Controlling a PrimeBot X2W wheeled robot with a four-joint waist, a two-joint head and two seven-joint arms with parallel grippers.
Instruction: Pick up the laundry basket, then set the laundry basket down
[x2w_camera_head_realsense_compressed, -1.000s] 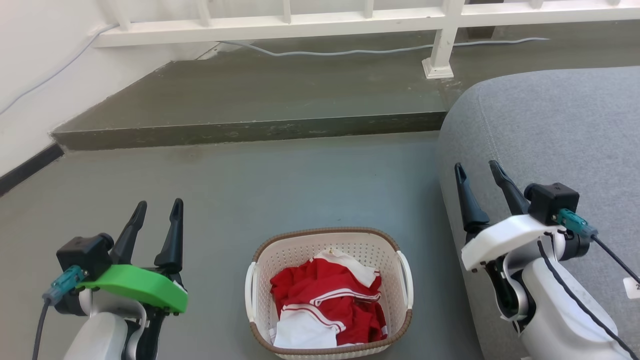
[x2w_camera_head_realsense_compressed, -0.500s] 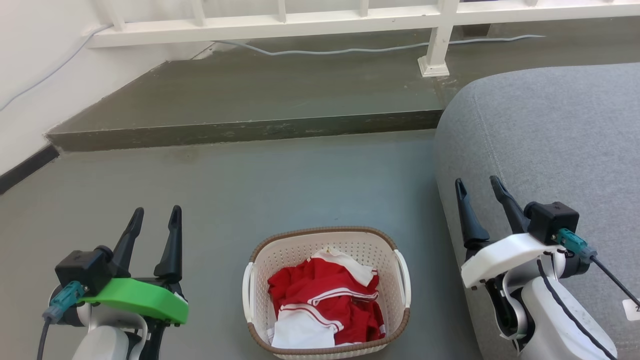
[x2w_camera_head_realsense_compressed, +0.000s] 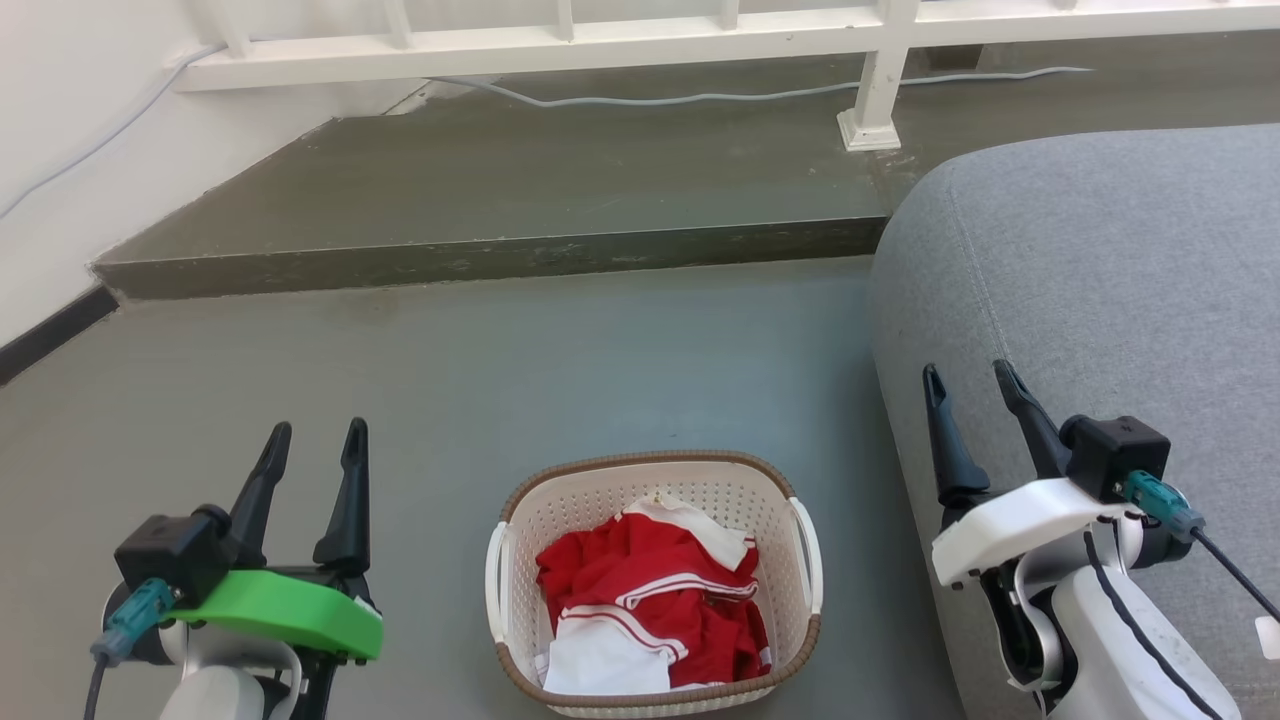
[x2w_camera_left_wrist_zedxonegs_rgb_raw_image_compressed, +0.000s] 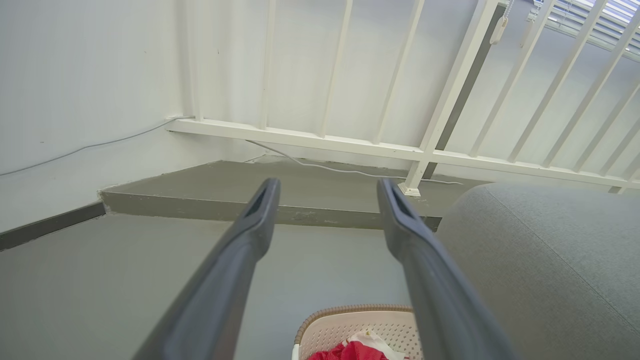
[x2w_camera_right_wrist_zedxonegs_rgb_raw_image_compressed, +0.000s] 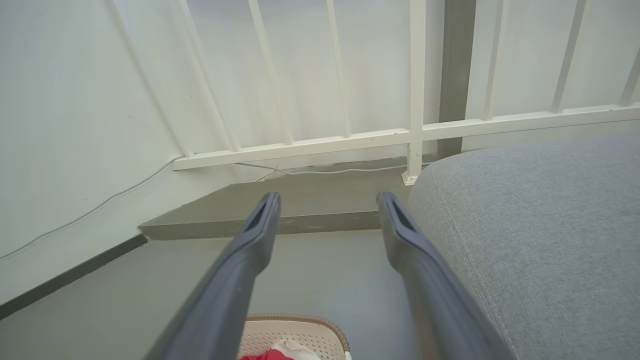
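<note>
While it stands upright on the floor, mouth up, the basket (x2w_camera_head_realsense_compressed: 600, 500) runs its long axis across the robot's front, with a white handle (x2w_camera_head_realsense_compressed: 492, 585) on each short side. Red and white clothes (x2w_camera_head_realsense_compressed: 650, 600) lie in it and hide its bottom. Its near rim meets the lower edge of the head view, and both wrist views cut it off below the far rim. The left gripper (x2w_camera_head_realsense_compressed: 320, 428) hangs left of the basket and the right gripper (x2w_camera_head_realsense_compressed: 968, 372) right of it, both with fingers apart and empty, clear of it. A grey sofa (x2w_camera_head_realsense_compressed: 1080, 300) sits just right of the basket.
</note>
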